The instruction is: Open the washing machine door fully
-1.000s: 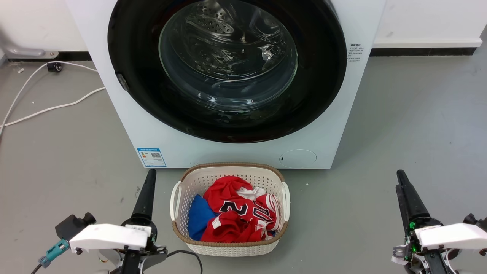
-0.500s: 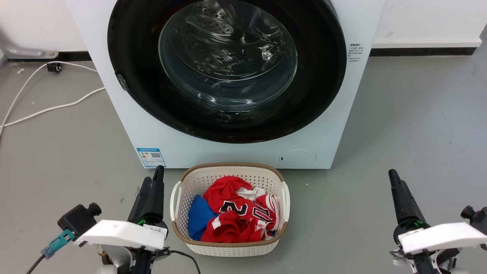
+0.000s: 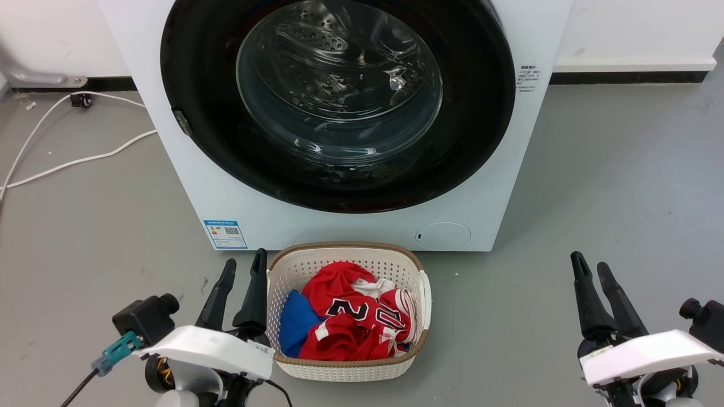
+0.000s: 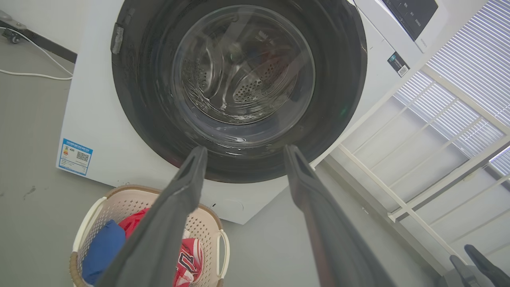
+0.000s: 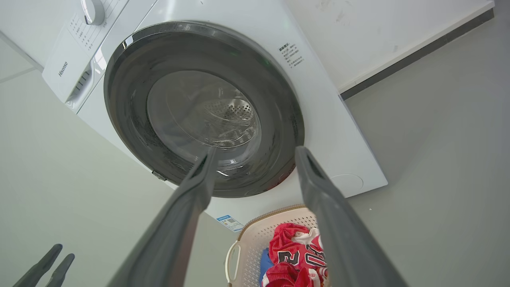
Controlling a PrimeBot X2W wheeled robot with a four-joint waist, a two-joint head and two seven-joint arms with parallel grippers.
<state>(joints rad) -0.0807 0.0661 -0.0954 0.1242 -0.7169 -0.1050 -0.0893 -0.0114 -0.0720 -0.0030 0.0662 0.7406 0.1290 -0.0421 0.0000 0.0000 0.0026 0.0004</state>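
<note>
The washing machine door (image 3: 198, 130) is a big glossy black disc with a clear glass bowl at its centre, lying flush against the white washing machine (image 3: 486, 186). It also faces me in the left wrist view (image 4: 135, 103) and the right wrist view (image 5: 127, 119). A small grey latch (image 3: 181, 122) sits on its left rim. My left gripper (image 3: 244, 267) stands open low at the left, beside the basket, far below the door. At the lower right, my right gripper (image 3: 590, 266) is open over bare floor. Neither touches the door.
A white laundry basket (image 3: 421, 294) with red and blue clothes stands on the grey floor right before the machine. White cables (image 3: 73, 161) trail across the floor at the left. A small round white flap (image 3: 444, 234) sits low on the machine's front.
Both grippers have turned about their wrists, so their two fingers now show spread apart. The left gripper has shifted right, close to the basket's rim. The door has not moved.
</note>
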